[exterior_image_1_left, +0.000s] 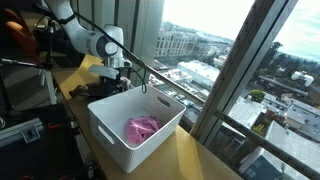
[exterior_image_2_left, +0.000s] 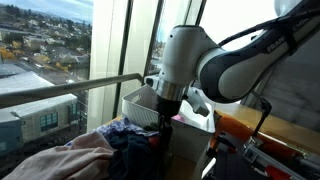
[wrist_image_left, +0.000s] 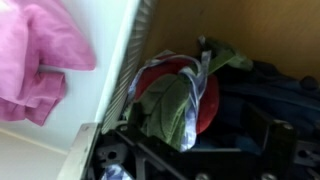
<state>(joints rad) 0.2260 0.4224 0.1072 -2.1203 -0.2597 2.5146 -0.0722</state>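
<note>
Gripper (exterior_image_2_left: 163, 120) w/ jaws wide apart, empty, hovering just over clothes pile (exterior_image_2_left: 105, 150)
Red-and-green garment (wrist_image_left: 180, 100) sits right under it, not yet gripped, just beside white bin (exterior_image_1_left: 100, 125) wall; pink cloth (exterior_image_1_left: 142, 128) already inside bin, rest of pile outside it, so prob early, most left

Wrist view blurry: gripper (wrist_image_left: 188, 162) just dark shapes at btm edge. Pink cloth (wrist_image_left: 35, 55) cut off left. In an exterior view arm (exterior_image_2_left: 195, 60) hides most of bin (exterior_image_2_left: 138, 98); pile (exterior_image_2_left: 95, 152) cropped at btm.
</note>
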